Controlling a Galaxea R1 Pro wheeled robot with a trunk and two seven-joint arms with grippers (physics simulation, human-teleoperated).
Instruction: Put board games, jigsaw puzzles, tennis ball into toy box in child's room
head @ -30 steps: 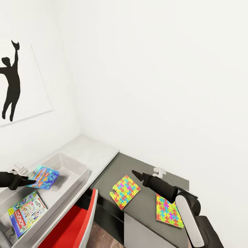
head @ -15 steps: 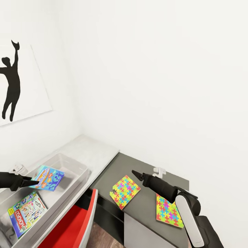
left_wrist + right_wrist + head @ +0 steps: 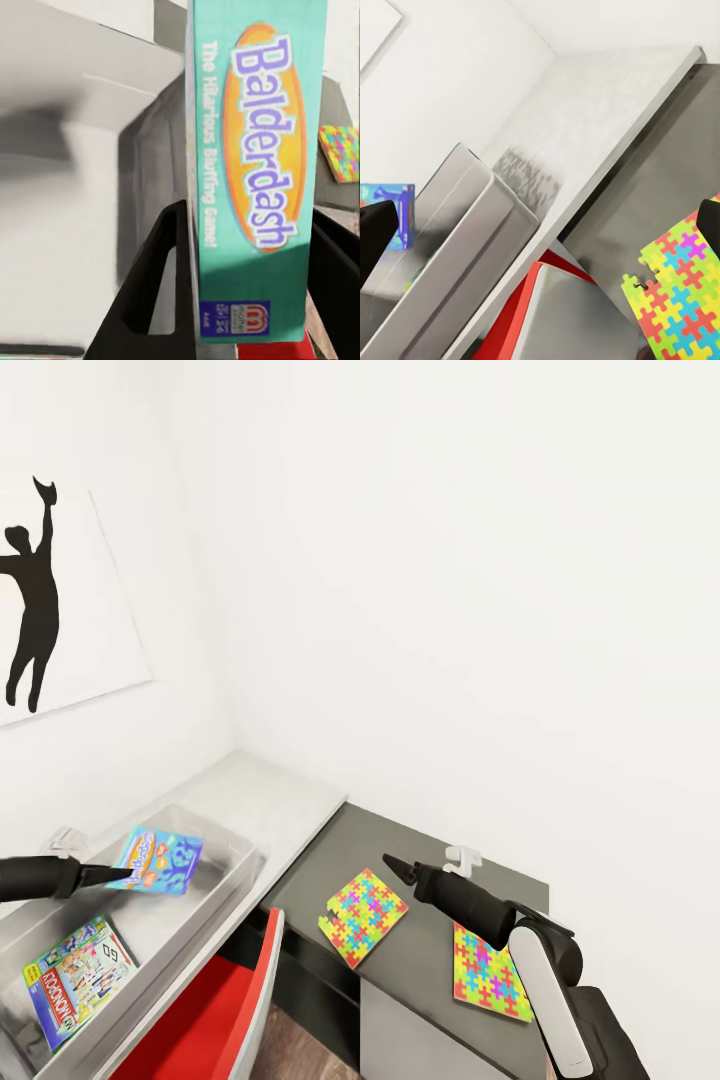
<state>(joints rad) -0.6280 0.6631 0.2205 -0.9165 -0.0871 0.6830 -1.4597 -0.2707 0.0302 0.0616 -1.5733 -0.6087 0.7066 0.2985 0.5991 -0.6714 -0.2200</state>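
Left gripper (image 3: 118, 874): clamped on the Balderdash box (image 3: 160, 860) – in the left wrist view its two dark fingers (image 3: 154, 289) stand on either side of the box's near end (image 3: 251, 172).
Balderdash box: held tilted in the air above the far part of the toy box (image 3: 225, 895), just right of the gripper tips.
Monopoly box (image 3: 75, 975): lies flat inside the toy box, at its near left end.
Right gripper (image 3: 392, 863): fingers open, holding nothing – it hangs over the dark table (image 3: 425, 960).
Jigsaw puzzles: one (image 3: 365, 915) near-left of the right gripper, the other (image 3: 490, 972) near-right of it beside the arm, both flat on the table.
Red chair (image 3: 215, 1010): near side, between toy box and table.
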